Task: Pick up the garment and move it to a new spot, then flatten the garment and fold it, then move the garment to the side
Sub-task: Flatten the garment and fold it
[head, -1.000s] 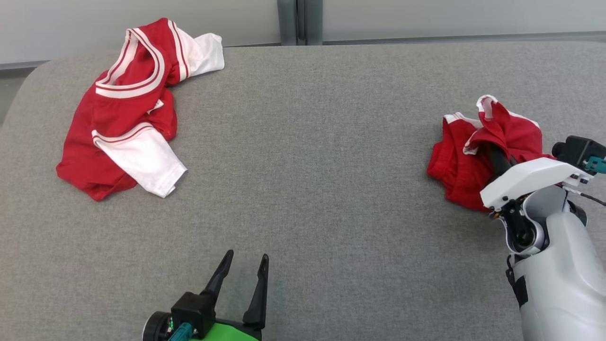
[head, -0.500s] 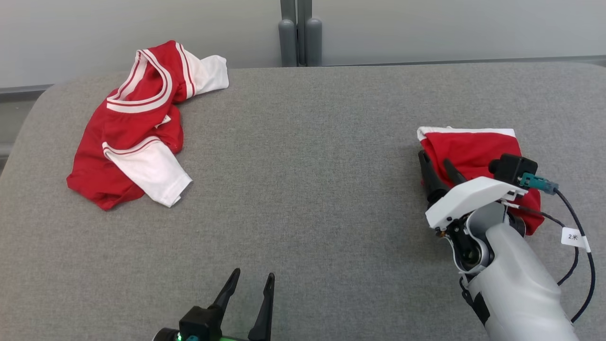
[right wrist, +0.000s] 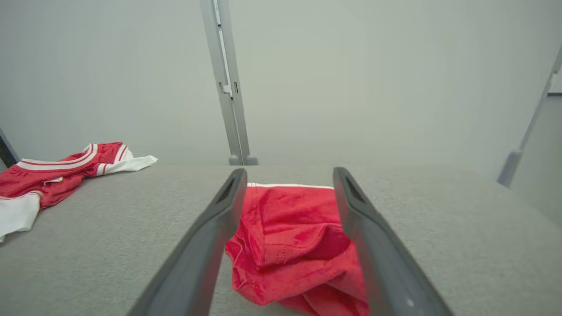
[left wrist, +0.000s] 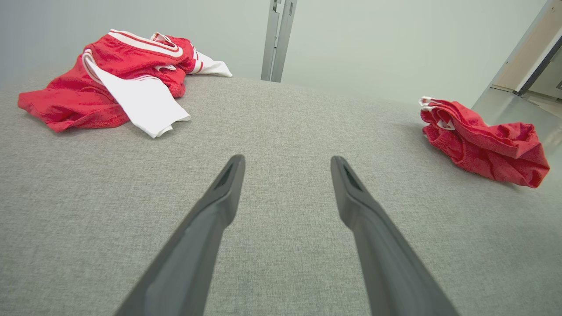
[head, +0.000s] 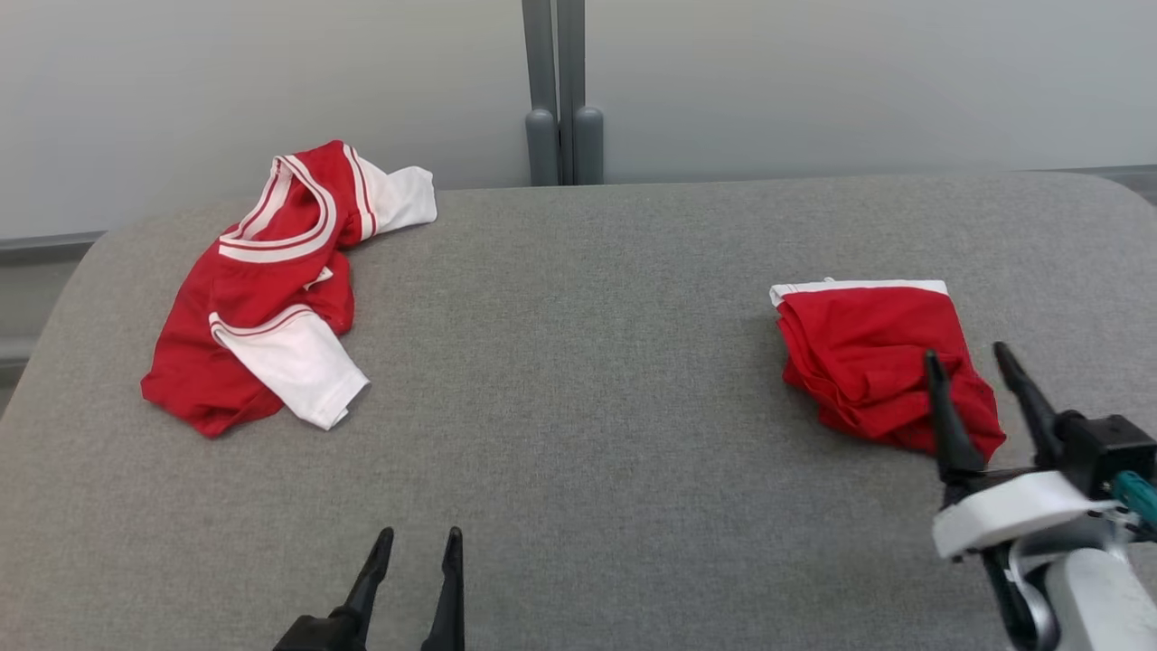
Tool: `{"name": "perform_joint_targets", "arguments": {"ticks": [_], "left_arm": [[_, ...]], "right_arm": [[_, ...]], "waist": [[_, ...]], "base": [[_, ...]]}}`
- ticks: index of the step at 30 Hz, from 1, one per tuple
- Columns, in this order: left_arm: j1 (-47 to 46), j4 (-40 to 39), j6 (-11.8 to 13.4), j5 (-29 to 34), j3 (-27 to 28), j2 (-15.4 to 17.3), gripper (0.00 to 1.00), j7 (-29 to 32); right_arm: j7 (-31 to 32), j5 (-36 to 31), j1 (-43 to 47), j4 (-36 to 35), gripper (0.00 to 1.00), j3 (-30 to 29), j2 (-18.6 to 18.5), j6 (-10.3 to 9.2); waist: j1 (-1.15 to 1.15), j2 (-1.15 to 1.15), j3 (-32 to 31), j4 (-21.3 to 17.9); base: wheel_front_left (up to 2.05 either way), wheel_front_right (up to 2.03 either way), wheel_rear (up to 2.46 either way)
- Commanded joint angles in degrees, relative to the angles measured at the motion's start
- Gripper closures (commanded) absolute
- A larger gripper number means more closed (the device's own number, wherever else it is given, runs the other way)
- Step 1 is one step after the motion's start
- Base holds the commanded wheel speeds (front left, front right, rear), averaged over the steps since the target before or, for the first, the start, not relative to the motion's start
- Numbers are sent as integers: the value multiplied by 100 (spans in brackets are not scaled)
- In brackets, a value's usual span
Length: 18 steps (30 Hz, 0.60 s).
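The shorts [head: 872,362] lie folded near the bench's [head: 587,389] right edge, the right gripper [head: 966,354] at their near corner with jaws released, grasping nothing. The left gripper [head: 420,535] sits at the near edge, jaws released too. A shirt [head: 262,298] lies crumpled at the far left corner.

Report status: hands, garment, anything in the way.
Left hand open, empty, over grey table. Right hand open at near edge of folded red garment, not gripping. Red-and-white shirt far left, clear of it.
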Motion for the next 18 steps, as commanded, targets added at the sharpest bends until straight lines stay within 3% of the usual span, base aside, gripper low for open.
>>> {"name": "perform_joint_targets", "arguments": {"ticks": [1, 5, 10, 18], "left_arm": [[86, -79, 24, 48, 88, 19, 0, -1], [210, -282, 23, 132, 307, 19, 0, -1], [349, -473, 47, 219, 633, 18, 0, -1], [535, -508, -85, 462, 925, 17, 0, -1]], "right_arm": [[-26, -297, 220, -366, 0, -204, -153, -8], [-25, -703, 912, -1046, 0, -923, -20, -4], [-27, -899, 1531, -1278, 0, -1566, 109, -7], [-28, -1011, 1862, -1222, 0, -1762, 201, -7]], "waist": [[0, 0, -89, -67], [0, 0, -189, -57], [0, 0, -281, -29], [0, 0, -317, -24]], "base": [[0, 0, 0], [0, 0, 0], [0, 0, 0], [0, 0, 0]]}}
